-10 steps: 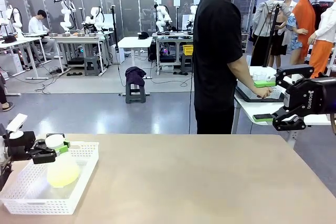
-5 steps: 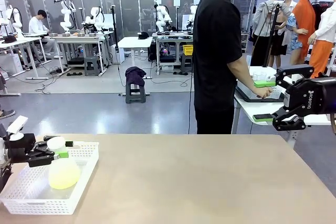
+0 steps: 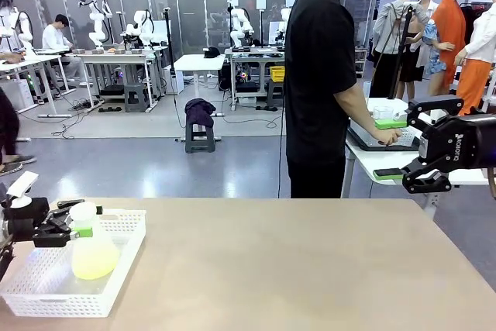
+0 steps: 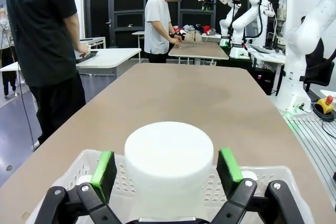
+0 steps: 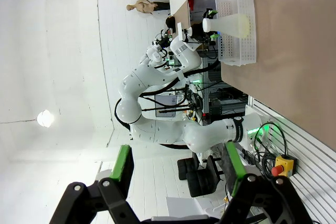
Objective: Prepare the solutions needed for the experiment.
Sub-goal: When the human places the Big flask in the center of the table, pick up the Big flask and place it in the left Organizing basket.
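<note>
A: Since the flask [image 3: 93,247] stands in the basket [image 3: 124,263] at the worktop's left end, where is the solution [image 3: 94,261]?

B: Pooled at its base. Left gripper [image 3: 74,220] fingers stand open either side of the cap [image 4: 168,152], gripping nothing; right gripper [image 3: 394,149] open, parked clear.

I note the table [image 3: 310,269] surface is a plain matte beige-brown. The basket [image 3: 124,257] at its left end is white with a perforated lattice pattern along the walls. The flask [image 3: 93,249] is translucent whitish with a solid white cap [image 4: 169,153], and the solutions [image 3: 94,260] inside read pale lemon yellow. My left hand [image 4: 167,170] and right hand [image 3: 403,149] are black with green pads. The person [image 3: 322,83] wears a black shirt
</note>
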`<state>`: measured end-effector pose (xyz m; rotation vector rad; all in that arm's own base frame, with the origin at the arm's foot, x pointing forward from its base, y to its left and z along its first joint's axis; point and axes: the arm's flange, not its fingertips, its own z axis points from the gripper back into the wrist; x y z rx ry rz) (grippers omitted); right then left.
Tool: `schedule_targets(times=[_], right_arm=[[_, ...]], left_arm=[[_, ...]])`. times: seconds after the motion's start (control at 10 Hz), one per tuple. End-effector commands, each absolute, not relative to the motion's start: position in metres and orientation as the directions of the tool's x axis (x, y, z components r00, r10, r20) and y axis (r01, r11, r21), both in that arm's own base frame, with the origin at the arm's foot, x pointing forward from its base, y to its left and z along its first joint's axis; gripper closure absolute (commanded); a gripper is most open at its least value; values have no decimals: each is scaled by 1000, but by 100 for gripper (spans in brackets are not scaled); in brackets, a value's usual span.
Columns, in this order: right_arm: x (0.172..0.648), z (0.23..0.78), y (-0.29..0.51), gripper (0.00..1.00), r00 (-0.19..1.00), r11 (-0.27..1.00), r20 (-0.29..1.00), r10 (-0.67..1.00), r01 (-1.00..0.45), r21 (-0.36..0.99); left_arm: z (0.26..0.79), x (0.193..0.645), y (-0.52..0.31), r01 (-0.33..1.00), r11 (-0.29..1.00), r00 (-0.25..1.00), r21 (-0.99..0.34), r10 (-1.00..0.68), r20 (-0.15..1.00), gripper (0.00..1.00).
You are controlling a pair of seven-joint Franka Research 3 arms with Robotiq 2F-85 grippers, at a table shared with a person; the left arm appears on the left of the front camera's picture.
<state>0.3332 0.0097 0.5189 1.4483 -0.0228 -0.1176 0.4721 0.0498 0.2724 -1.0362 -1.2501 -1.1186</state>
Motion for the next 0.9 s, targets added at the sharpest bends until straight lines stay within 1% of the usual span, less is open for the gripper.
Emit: schedule_targets(times=[0.0, 0.6, 0.8], right_arm=[[333, 521, 10, 15, 994, 107, -54, -94, 64, 992], [333, 521, 10, 15, 994, 107, -54, -94, 64, 992], [333, 521, 10, 15, 994, 107, -54, -94, 64, 992]], left_arm=[[273, 473, 46, 987, 160, -20, 29, -60, 998, 2], [272, 472, 47, 986, 163, -7, 16, -59, 998, 2], [273, 471, 64, 983, 183, 10, 6, -83, 997, 2]])
